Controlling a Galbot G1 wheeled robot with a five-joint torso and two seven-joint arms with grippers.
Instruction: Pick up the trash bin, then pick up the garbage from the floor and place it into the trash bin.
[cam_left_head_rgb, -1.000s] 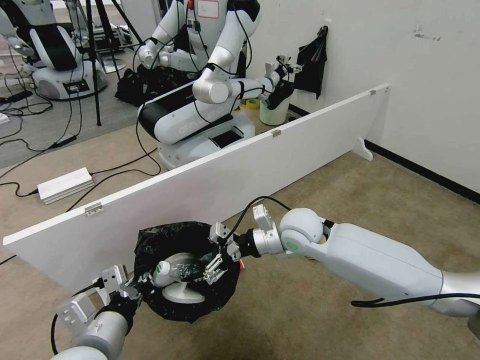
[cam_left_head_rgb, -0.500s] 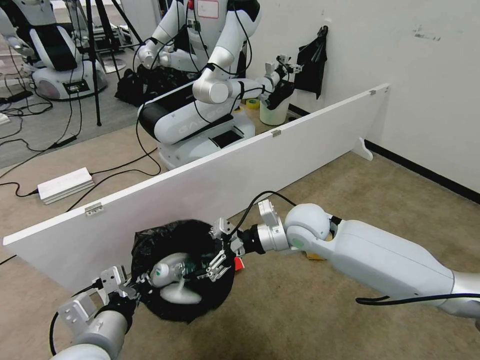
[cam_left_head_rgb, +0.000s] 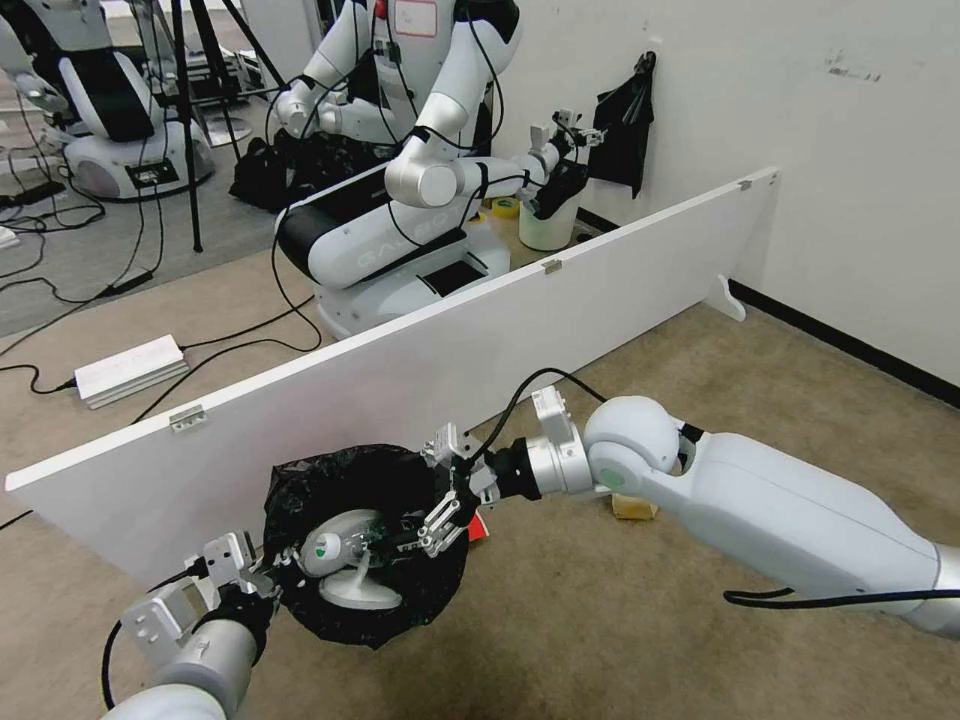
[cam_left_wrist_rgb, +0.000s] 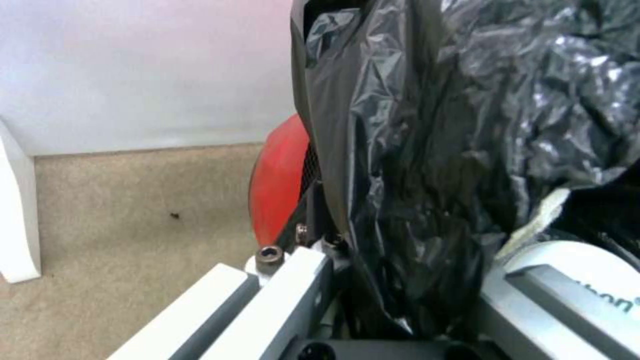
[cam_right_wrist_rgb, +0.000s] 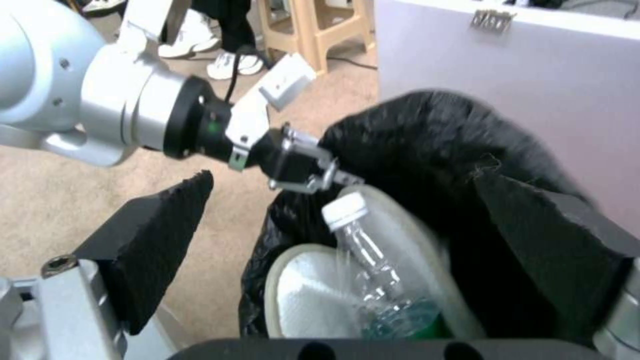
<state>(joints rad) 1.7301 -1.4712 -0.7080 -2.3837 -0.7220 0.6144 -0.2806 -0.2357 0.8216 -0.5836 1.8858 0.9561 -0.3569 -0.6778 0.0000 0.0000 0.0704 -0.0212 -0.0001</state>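
The trash bin (cam_left_head_rgb: 300, 500), red-bodied (cam_left_wrist_rgb: 280, 185) with a crinkly black bag (cam_left_wrist_rgb: 467, 125), hangs just above the carpet. My left gripper (cam_left_head_rgb: 268, 575) is shut on its near rim, and it also appears in the right wrist view (cam_right_wrist_rgb: 310, 167). Inside the bin lie a clear bottle (cam_left_head_rgb: 335, 545) with a green label (cam_right_wrist_rgb: 373, 260) and a white slipper (cam_right_wrist_rgb: 313, 300). Over the bin's right rim my right gripper (cam_left_head_rgb: 440, 512) stands open, its black pads (cam_right_wrist_rgb: 160, 235) wide apart and clear of the bottle.
A long white partition board (cam_left_head_rgb: 450, 340) stands just behind the bin. Another robot (cam_left_head_rgb: 400, 200) and a white bin (cam_left_head_rgb: 548, 215) are beyond it. A small tan block (cam_left_head_rgb: 635, 507) lies on the carpet under my right arm. The wall runs along the right.
My right gripper has drawn back a little toward the right and risen slightly. The bottle now lies lower in the bin, apart from the pads. The left gripper keeps its hold.
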